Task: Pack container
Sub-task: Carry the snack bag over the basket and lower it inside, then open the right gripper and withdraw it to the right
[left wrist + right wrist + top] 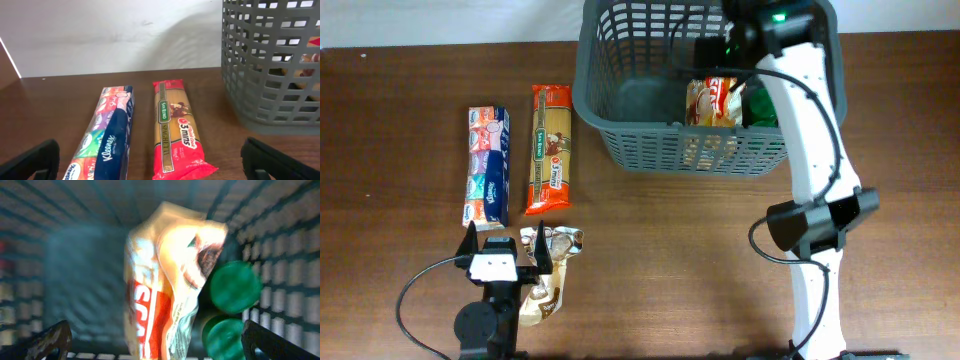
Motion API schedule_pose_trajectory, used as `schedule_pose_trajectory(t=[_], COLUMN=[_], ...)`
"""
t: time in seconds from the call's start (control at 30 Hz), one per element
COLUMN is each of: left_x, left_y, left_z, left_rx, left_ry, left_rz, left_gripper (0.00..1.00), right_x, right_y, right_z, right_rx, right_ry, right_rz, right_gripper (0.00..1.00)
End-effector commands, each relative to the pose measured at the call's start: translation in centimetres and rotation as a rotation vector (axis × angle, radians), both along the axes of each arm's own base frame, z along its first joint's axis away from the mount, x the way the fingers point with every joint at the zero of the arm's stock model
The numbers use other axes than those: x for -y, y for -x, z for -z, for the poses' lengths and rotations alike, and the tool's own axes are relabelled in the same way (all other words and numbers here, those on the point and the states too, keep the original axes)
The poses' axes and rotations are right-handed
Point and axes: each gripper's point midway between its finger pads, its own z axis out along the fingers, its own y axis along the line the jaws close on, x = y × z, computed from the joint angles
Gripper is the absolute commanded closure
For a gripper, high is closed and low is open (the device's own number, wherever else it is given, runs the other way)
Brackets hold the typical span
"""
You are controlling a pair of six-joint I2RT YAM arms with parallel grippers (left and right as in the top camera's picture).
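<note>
I read "Kleenex" on the blue tissue pack [107, 135], and "San Remo Spaghetti" and "3 mins" on the red pasta packet [177, 130] beside it. The container [582, 70] sits at the table's far side, right of the pasta. Inside is an orange-white packet [160, 295] (print too blurred to read) beside two green round tops [234, 286]. The right gripper [155, 340] points down over that packet, jaws wide, gripping nothing. The left gripper [505, 235] is raised at the near edge, jaws wide and empty, with a silvery packet [560, 243] just beside it.

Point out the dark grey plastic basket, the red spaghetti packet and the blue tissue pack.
dark grey plastic basket [650, 148]: overhead view, front wall.
red spaghetti packet [176, 128]: left wrist view, its middle.
blue tissue pack [107, 136]: left wrist view, top face.
</note>
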Motion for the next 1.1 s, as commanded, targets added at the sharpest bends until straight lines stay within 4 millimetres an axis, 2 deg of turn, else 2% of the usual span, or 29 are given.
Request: schedule_pose_trajectory(t=[0.0, 0.07, 0.2, 0.3, 0.5, 0.6, 0.7, 0.8, 1.07], left_x=[-0.3, -0.3, -0.3, -0.3, -0.3, -0.3, -0.3, -0.3, -0.3], left_y=[0.0, 0.0, 0.0, 0.0, 0.0, 0.0, 0.0, 0.0, 0.0], left_z=[0.2, 0.2, 0.2, 0.2, 0.2, 0.2, 0.2, 0.2, 0.2], left_rx=[0.0, 0.0, 0.0, 0.0, 0.0, 0.0, 0.0, 0.0, 0.0], left_ry=[0.009, 0.009, 0.009, 0.009, 0.009, 0.009, 0.009, 0.009, 0.009], left_rz=[-0.014, -0.014, -0.014, -0.014, -0.014, -0.014, -0.014, -0.014, -0.013], left_gripper=[0.01, 0.01, 0.01, 0.01, 0.01, 0.01, 0.01, 0.01, 0.01], right_x=[2.3, 4.2, 10.7, 17.1, 27.6, 31.6, 35.2, 37.6, 39.3], right_y=[1.3, 2.3, 5.1, 8.1, 13.2, 15.7, 17.6, 18.5, 17.8], right_z=[-8.6, -11.3, -15.2, -17.4, -20.0, -20.4, -19.6, -17.3, -9.5], right_rx=[0.223, 0.294, 0.363, 0.397, 0.465, 0.475, 0.442, 0.354, 0.082], right_ry=[-0.023, -0.029, -0.011, 0.003, 0.055, 0.084, 0.105, 0.104, 0.028], right_rz=[0.039, 0.082, 0.227, 0.381, 0.651, 0.766, 0.868, 0.932, 0.953], right_gripper=[0.01, 0.01, 0.01, 0.01, 0.01, 0.01, 0.01, 0.01, 0.01])
